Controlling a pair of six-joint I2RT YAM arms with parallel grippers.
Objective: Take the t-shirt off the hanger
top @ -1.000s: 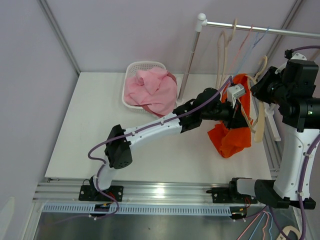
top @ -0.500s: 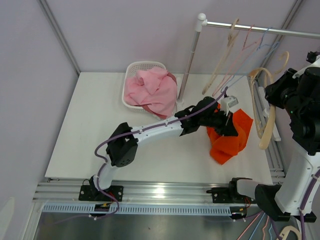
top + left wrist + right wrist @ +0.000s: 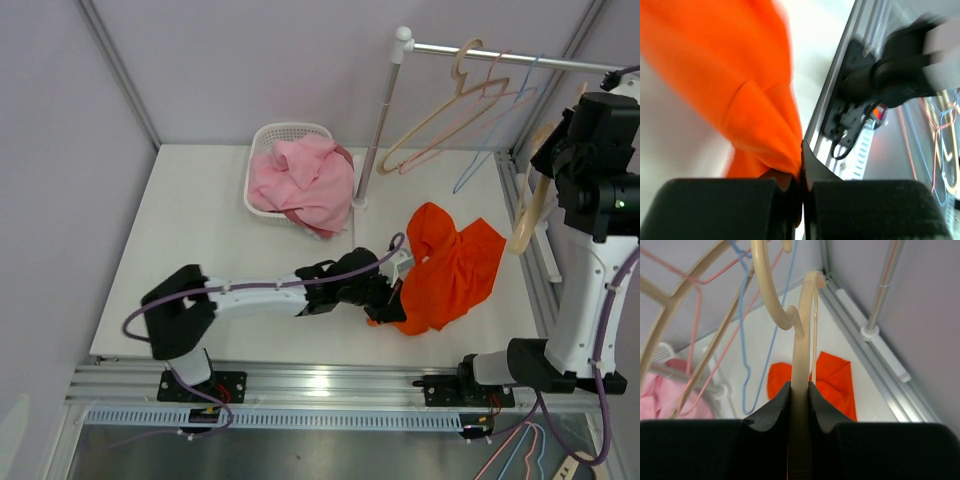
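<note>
With left gripper [image 3: 802,186] pinched shut on a fold of the crumpled orange t-shirt [image 3: 452,265], lying on the white table [image 3: 200,250] well apart from the cream plastic hanger [image 3: 800,352] clamped in right gripper [image 3: 800,401], part jaws low, then lift clear.

t-shirt [image 3: 740,90]: blurred, cut by top edge | hanger [image 3: 801,360]: lower part hidden between fingers [image 3: 769,412]
</note>
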